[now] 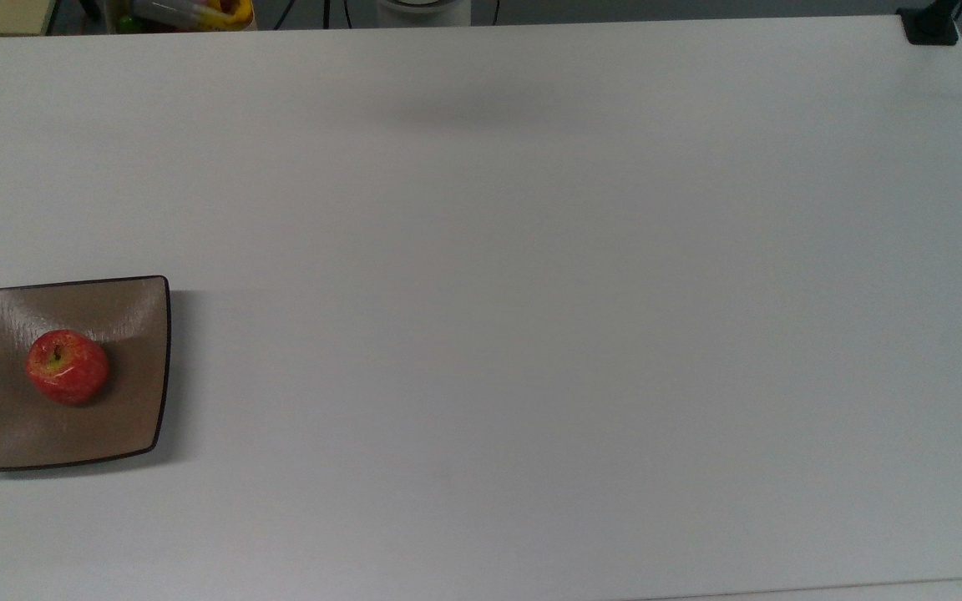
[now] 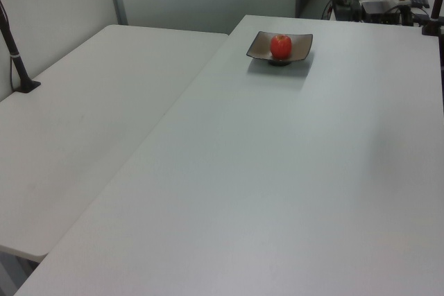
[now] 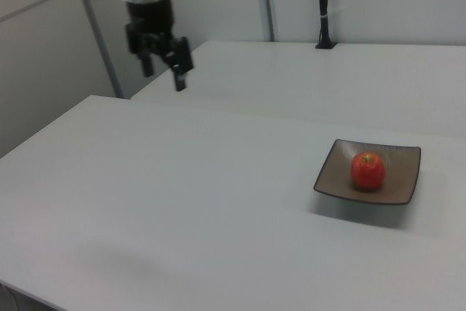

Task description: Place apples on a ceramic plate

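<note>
We can read no text, label, brand, number or sign on anything here.
</note>
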Robot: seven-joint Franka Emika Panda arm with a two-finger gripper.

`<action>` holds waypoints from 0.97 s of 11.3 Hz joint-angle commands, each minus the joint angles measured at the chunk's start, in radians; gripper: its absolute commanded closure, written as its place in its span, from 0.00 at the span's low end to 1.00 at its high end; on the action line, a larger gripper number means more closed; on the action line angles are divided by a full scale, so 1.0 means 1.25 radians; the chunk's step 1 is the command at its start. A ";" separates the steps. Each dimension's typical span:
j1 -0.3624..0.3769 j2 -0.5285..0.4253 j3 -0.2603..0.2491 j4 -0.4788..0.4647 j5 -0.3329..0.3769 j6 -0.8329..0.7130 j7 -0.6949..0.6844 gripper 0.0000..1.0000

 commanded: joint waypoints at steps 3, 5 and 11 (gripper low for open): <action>0.106 -0.117 -0.009 -0.207 -0.005 0.076 0.001 0.00; 0.106 -0.097 -0.009 -0.208 -0.007 0.131 -0.091 0.00; 0.093 -0.088 -0.012 -0.206 -0.004 0.200 -0.172 0.00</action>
